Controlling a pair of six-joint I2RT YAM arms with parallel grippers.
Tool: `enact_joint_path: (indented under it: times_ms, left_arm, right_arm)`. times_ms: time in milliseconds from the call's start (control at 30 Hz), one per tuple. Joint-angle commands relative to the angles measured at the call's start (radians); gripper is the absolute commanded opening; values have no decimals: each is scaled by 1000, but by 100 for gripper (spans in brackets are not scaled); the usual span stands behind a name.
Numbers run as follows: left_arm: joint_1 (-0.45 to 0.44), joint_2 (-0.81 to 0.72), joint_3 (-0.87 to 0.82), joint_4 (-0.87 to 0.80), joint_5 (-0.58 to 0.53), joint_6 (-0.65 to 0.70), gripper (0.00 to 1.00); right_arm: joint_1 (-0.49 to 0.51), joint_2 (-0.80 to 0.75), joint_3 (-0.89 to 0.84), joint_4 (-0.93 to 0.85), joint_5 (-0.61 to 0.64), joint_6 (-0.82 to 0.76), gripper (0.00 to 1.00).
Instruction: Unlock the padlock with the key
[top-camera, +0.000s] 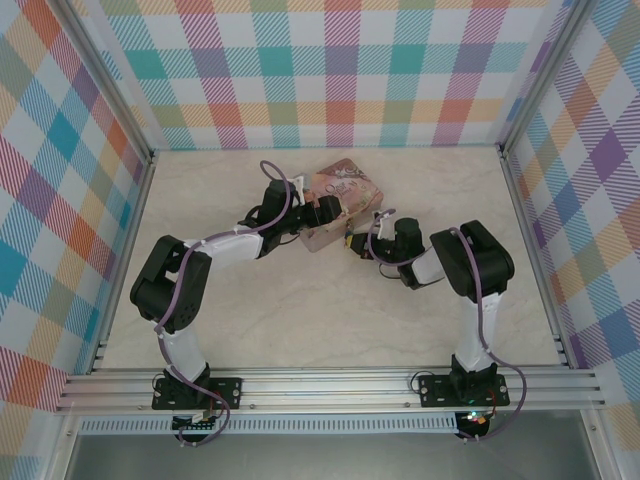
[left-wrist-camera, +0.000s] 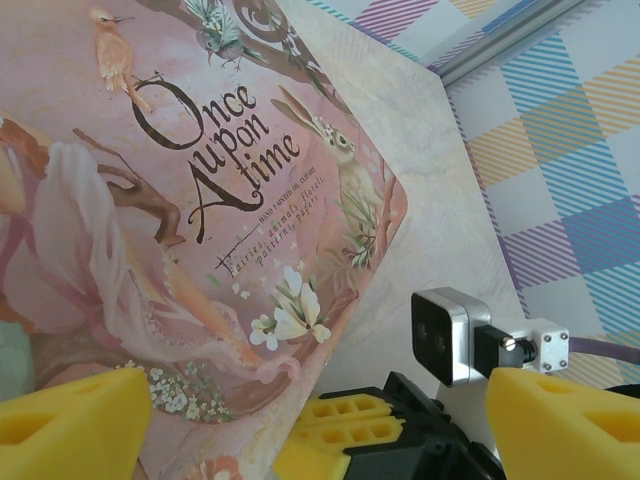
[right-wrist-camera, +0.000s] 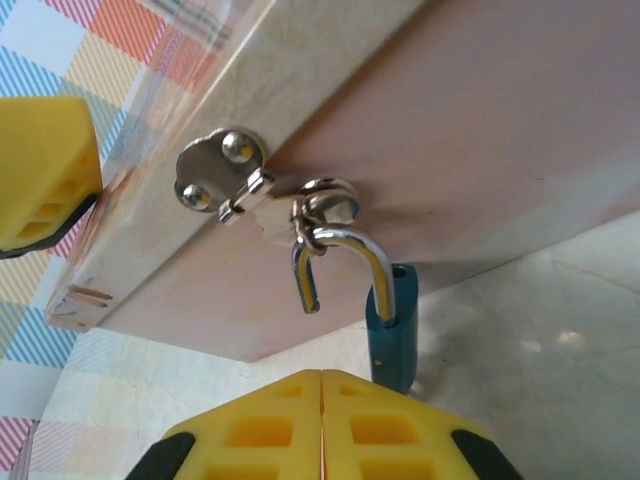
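The padlock (right-wrist-camera: 390, 325) has a blue-teal body and hangs from the ring of the hasp (right-wrist-camera: 225, 170) on the front of the pink tin (right-wrist-camera: 450, 130). Its silvery shackle (right-wrist-camera: 345, 245) is sprung open, with the free end out of the body. My right gripper (right-wrist-camera: 322, 420) sits just below and left of the padlock body, its yellow fingers pressed together; the key is hidden. My left gripper (left-wrist-camera: 320, 405) stands wide open over the near corner of the tin's lid (left-wrist-camera: 200, 200), one finger (left-wrist-camera: 75, 425) above the lid and the other beyond its edge.
The tin (top-camera: 345, 195) lies at the middle back of the marble table (top-camera: 300, 320), with both arms meeting at it. Checked walls (top-camera: 340, 70) enclose three sides. My right gripper's fingers (left-wrist-camera: 345, 420) and wrist camera (left-wrist-camera: 450, 335) crowd the tin's front corner.
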Motion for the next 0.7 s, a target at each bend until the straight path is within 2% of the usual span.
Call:
enact_joint_path:
  times_ms: [0,167,333,667]
  left_arm:
    - [-4,36,-43,-167,-10,-12,87]
    - [-4,34,-45,-168,-12,-10,87]
    - [-4,31,-45,-167,-10,-10,87]
    - [-4,30,-45,-166,-9,-13,87]
  right_arm:
    - [6,-41,4,-42,44,-4,8]
    - [5,-82,-19,-91,91,-49,29]
    - [3,-118,-28,-155,123,-92,43]
    - [3,-53,22,-151,101,-45,44]
